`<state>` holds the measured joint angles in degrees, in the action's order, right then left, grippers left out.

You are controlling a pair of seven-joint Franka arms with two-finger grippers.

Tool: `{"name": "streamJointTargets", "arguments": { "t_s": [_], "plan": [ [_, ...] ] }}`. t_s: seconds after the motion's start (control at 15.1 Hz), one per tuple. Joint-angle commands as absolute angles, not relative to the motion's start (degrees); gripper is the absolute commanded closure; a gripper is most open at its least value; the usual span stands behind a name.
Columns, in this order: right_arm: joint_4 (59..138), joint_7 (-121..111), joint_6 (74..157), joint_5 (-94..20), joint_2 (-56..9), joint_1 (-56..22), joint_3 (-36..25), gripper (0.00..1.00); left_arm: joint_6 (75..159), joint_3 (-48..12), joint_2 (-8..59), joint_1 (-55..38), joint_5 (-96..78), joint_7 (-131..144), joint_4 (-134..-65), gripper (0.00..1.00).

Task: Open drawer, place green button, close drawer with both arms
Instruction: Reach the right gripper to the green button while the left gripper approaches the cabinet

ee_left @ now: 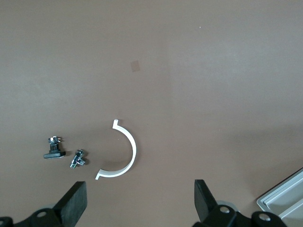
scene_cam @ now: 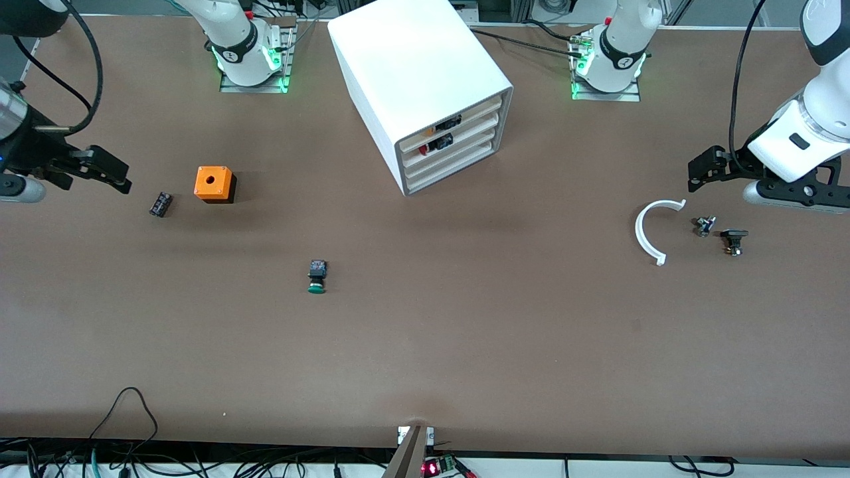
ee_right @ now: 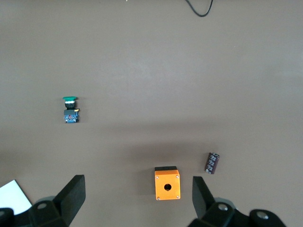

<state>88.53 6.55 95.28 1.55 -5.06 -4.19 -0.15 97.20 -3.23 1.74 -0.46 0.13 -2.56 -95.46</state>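
Cabinet [scene_cam: 415, 86]: white, boxy, between the two arm bases, four stacked drawers facing the front camera at an angle
Drawer [scene_cam: 451, 157]: third in the stack, cream front, fully closed, flush with the others
Button [scene_cam: 317, 277]: lying on its side on the table [scene_cam: 465, 332], green cap toward the front camera, well apart from the cabinet and nearer to the front camera than it
Orange cube [scene_cam: 214, 184] and small black component [scene_cam: 160, 204]: toward the right arm's end
White curved strip [scene_cam: 652, 229] and two small metal parts [scene_cam: 705, 226] [scene_cam: 734, 240]: toward the left arm's end
Left gripper [scene_cam: 697, 174]: raised over the table just beside the curved strip, fingers [ee_left: 75, 201] spread wide, holding nothing
Right gripper [scene_cam: 109, 174]: raised over the table beside the black component, fingers [ee_right: 73, 194] spread wide, holding nothing
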Motion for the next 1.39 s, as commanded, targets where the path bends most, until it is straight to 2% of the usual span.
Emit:
{"name": "streamJointTargets", "arguments": {
  "t_s": [0.0, 0.4, 0.79, 1.32],
  "plan": [
    [89.03, 6.77, 95.01, 1.41, -8.25, -6.23, -0.09, 0.0, 95.98, -3.34, 0.7, -0.62, -0.26, -2.46, -95.8, 0.0],
    [90.09, 6.86, 100.0, -3.76, -14.57, -9.31, 0.09, 0.0, 85.8, -3.16, 1.05, -0.97, -2.36, -2.81, -93.6, 0.0],
    [90.09, 9.22, 110.63, -4.83, -24.15, -14.5, 0.09, 0.0, 74.45, -3.16, 3.86, -1.14, -18.26, -3.08, -93.78, 0.0],
    [91.05, 15.99, 122.42, -4.92, -33.83, -19.24, 0.09, 0.0, 73.47, -3.08, 13.08, -1.05, -35.32, -15.54, -95.45, 0.0]
  ]
}}
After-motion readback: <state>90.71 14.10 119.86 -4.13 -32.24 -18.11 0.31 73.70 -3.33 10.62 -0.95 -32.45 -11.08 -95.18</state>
